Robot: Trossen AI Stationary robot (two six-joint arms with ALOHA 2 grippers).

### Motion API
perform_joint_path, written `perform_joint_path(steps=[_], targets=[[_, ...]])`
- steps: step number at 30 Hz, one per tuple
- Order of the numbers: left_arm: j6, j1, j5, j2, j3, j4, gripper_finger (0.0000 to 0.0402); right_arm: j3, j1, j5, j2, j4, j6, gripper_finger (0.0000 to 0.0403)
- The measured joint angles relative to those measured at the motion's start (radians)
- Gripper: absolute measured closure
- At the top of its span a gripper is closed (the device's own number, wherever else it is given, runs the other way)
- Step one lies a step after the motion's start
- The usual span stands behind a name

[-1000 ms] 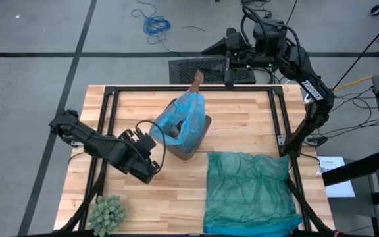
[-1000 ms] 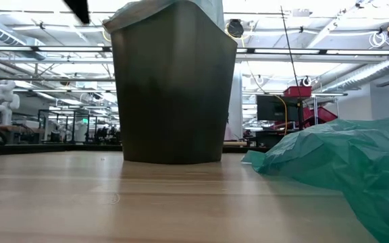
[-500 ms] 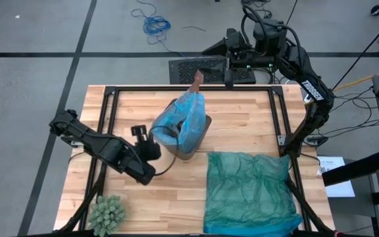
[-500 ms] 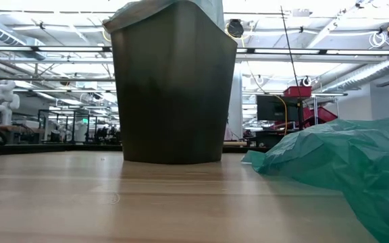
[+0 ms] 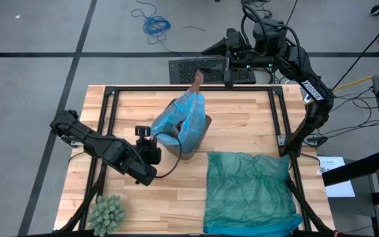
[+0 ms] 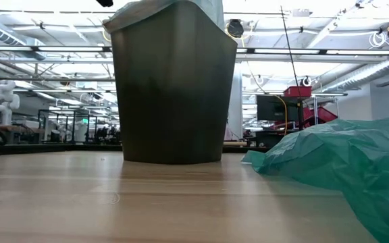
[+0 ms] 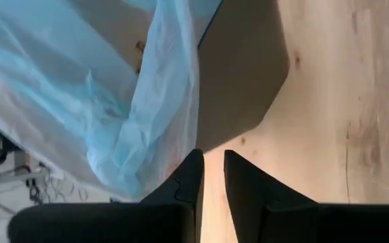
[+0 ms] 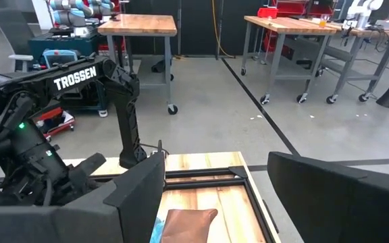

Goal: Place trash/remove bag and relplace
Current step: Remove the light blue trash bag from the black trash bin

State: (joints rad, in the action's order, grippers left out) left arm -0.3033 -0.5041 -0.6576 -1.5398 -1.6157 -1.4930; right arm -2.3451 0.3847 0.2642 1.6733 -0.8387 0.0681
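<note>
Bag (image 5: 179,118): light blue translucent liner, crinkled, draped over the rim of a dark bin (image 5: 196,137) standing mid-table, its plastic bunched toward the left side. Brown paper piece (image 5: 196,80): at the bag's far edge, sticking up.
Left gripper (image 5: 151,139): just beside the bin's near-left side, at the liner's edge; fingers (image 7: 184,181) narrow, a slim gap between them, nothing visibly gripped.
Right gripper (image 5: 229,78): raised beyond the table's far edge, jaws spread wide, empty.
Teal-green bag (image 5: 249,191): lying flat, near-right of the wooden table (image 5: 137,191).
Green spiky ball (image 5: 106,212): near-left corner.
</note>
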Motion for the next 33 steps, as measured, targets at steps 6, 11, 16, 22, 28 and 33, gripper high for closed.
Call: perform_joint_path(steps=[6,11,16,22,28,33], targets=[[-0.057,0.002,-0.001,0.0,0.0,-0.068,0.0329,0.0,0.0,0.0,0.0,0.0,0.009,0.0147],[-0.058,0.025,-0.004,0.0,0.003,-0.058,0.0328,0.0,0.0,0.0,0.0,0.0,0.022,0.0147],[-0.058,0.066,-0.028,0.0,0.05,-0.035,0.0328,0.0,0.0,0.0,0.0,0.0,0.022,0.0147],[-0.058,0.104,-0.035,-0.002,0.111,0.024,0.0334,0.0,0.0,0.0,0.0,0.0,0.022,0.0147],[-0.07,0.113,0.01,-0.002,0.055,-0.008,0.0395,0.0,0.0,0.0,0.0,0.0,0.023,0.0147],[-0.118,0.111,0.033,-0.001,-0.08,-0.082,0.04,0.0,0.0,0.0,0.0,0.0,0.026,0.0147]])
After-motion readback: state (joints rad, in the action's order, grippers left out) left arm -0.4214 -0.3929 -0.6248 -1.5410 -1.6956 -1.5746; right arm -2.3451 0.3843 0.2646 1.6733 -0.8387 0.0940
